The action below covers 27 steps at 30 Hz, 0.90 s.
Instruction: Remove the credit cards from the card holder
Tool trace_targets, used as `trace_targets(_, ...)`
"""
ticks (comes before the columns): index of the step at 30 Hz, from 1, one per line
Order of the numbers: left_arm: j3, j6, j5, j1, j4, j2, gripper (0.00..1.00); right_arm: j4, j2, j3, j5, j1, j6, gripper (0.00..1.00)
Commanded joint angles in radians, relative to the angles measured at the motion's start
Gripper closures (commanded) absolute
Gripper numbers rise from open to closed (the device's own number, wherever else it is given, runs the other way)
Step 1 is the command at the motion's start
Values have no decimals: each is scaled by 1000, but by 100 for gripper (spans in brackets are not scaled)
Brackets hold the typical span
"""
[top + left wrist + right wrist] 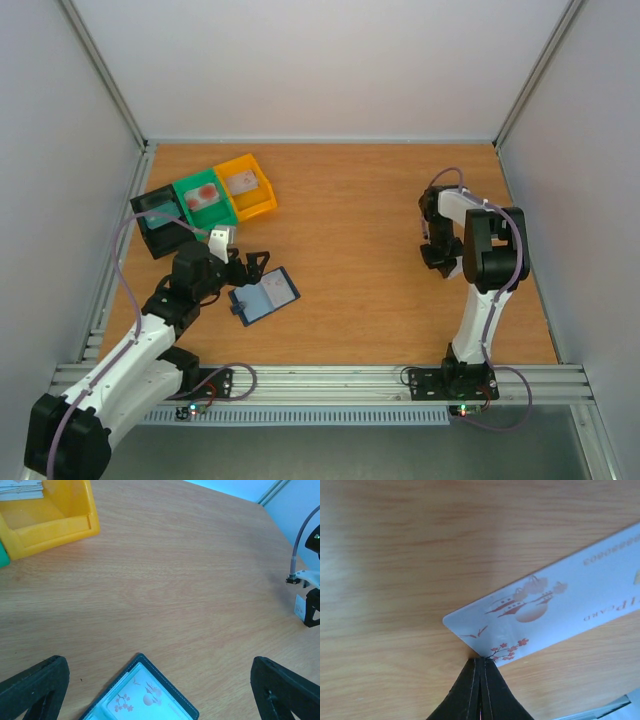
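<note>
The card holder (265,297) lies open on the table, dark navy outside and pale blue inside. In the left wrist view its corner (172,694) shows a pale credit card (140,697) with reddish blossom marks tucked in a pocket. My left gripper (248,268) hovers just above and left of the holder, open (158,680), nothing between its fingers. My right gripper (437,255) is at the right side of the table, shut (481,661) on the edge of another pale credit card (555,605) with reddish boats and blossoms.
Three bins stand in a row at the back left: black (160,222), green (205,200) and yellow (247,187). The green and yellow ones hold pale cards (20,489). White walls enclose the table on three sides.
</note>
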Motion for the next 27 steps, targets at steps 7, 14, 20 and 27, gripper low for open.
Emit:
trace_targets(7, 4, 19, -8, 10, 62, 0, 1, 152, 48, 74, 24, -87, -49, 99)
trace_targets(14, -1, 25, -13, 11, 65, 0, 1, 173, 80, 148, -54, -200, -8, 99)
trace_targets(20, 5, 40, -24, 12, 63, 11, 1, 159, 108, 140, 54, -263, -16, 99)
trace_targets(27, 11, 42, -16, 12, 59, 28, 1, 183, 80, 82, 94, -313, 8, 98)
